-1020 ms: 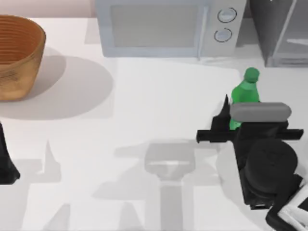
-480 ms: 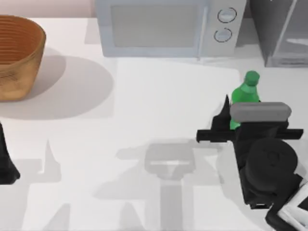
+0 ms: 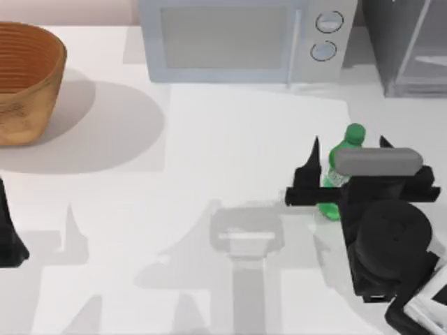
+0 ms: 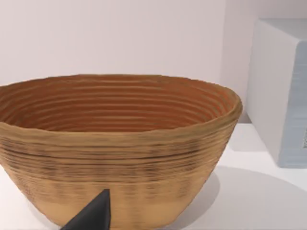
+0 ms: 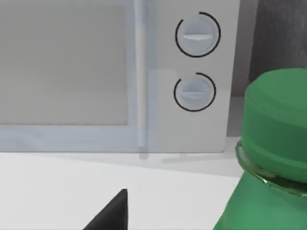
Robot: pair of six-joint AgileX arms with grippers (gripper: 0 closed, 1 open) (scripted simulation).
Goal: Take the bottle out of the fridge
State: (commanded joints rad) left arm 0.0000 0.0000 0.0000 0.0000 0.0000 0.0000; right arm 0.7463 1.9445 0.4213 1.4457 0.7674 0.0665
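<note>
- Green bottle (image 3: 336,159) stands on the table (image 3: 230,146) at its right side, out in the open, in front of the fridge (image 3: 401,49) and well apart from it. It is already outside the cabinet.
- Right tool (image 3: 349,139) sits around the bottle with its jaws spread. In the right wrist view one dark fingertip (image 5: 112,213) is clearly apart from the bottle (image 5: 273,143), so the grip looks let go, not clamped.
- With the jaws standing off it, the bottle appears to rest on its own base. I judge this a set-down, with the task close to done.
- The tool still brackets the bottle closely, so pulling back crookedly could tip it. A straight retreat seems safest.
- Fridge is at the table's far right corner, with its pale door panel (image 3: 427,59) towards the right edge. I cannot tell what is inside.
- Microwave (image 3: 237,42) stands just left of the fridge with its door closed.
- Basket (image 3: 21,77) is at the far left. What shows of its inside (image 4: 120,103) holds nothing.
- Left tool (image 3: 7,230) is parked at the table's left edge, near the basket.
</note>
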